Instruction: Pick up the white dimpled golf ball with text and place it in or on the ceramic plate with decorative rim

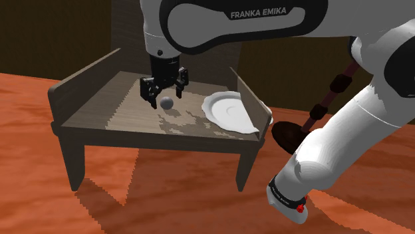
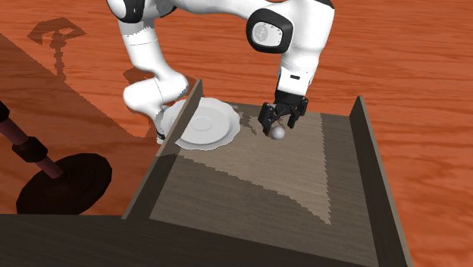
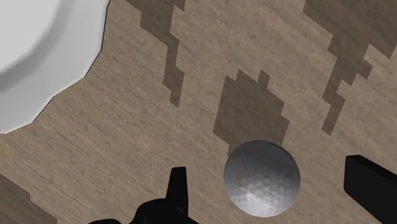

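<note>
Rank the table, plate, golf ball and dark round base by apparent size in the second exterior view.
1. table
2. dark round base and plate: look alike, and the base is nearer the camera, so unranked
3. golf ball

A grey golf ball [image 3: 261, 178] is shown dimpled and faintly glossy — the table [image 3: 127, 133] is rendered in matt, grained wood, the white plate [image 3: 38, 57] smooth, the floor [image 1: 33, 193] reddish wood.

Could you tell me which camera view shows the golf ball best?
The wrist view: the grey golf ball shows its dimples, between the open black fingers. The shoulder and second exterior views show a plain small sphere.
</note>
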Available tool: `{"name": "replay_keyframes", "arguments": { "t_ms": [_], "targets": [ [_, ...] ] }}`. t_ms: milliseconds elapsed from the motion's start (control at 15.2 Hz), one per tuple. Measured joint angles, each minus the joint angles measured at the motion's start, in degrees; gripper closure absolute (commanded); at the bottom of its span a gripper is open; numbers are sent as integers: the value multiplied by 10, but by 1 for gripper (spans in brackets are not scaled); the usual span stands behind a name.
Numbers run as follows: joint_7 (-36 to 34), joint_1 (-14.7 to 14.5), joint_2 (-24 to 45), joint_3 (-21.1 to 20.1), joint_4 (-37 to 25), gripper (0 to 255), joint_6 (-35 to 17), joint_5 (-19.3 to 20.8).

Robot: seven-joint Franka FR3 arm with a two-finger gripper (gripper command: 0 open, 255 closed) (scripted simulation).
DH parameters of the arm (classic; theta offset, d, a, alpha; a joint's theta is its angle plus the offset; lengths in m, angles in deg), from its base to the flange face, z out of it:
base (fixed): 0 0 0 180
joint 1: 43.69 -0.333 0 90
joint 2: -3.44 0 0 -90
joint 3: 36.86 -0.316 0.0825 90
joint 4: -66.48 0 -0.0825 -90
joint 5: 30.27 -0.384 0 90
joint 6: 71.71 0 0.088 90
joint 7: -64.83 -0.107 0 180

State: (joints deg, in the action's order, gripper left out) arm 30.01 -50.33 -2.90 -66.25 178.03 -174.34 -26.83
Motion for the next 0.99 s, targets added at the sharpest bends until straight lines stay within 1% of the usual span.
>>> {"name": "replay_keyframes", "arguments": {
  "t_ms": [132,198,858,990],
  "targets": [
    [0,0,0,0,0,0,0,0],
    [0,0,0,0,0,255,0,0],
    [0,0,0,0,0,255,0,0],
    [1,0,0,0,-8,255,8,0]
  ]
}}
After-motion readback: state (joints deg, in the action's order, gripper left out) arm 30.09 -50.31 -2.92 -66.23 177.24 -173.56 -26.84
